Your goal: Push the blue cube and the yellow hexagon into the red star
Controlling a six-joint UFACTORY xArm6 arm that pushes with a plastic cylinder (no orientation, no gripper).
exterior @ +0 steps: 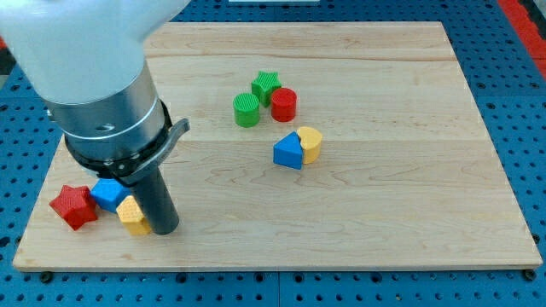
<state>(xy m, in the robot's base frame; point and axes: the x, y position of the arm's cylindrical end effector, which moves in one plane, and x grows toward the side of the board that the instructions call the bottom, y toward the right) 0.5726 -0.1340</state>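
The red star lies near the board's bottom-left corner. The blue cube sits just to its right, touching it or nearly so. The yellow hexagon lies below and right of the cube, against it. My tip stands right beside the yellow hexagon, on its right side, touching it. The arm's large grey body hides the board above these blocks.
A green star, a green cylinder and a red cylinder cluster at the upper middle. A blue triangle touches a yellow heart at the centre. The wooden board ends close below the tip.
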